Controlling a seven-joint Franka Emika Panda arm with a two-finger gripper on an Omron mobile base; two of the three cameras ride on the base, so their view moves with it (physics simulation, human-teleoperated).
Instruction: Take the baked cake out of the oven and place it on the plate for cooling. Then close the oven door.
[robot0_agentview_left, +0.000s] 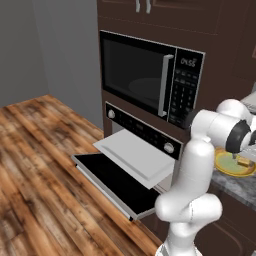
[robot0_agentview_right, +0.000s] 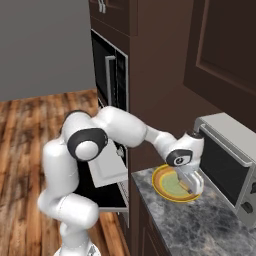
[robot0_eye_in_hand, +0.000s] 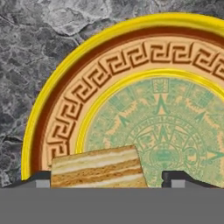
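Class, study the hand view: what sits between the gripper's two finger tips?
The baked cake, a layered golden-brown chunk, sits between them, nearer one tip, on the plate. The gripper hangs over it, jaws apart.

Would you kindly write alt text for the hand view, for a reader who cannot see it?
A layered golden-brown cake chunk sits on a round plate with a yellow rim, between the open jaws of the gripper. The plate rests on a dark grey stone counter.
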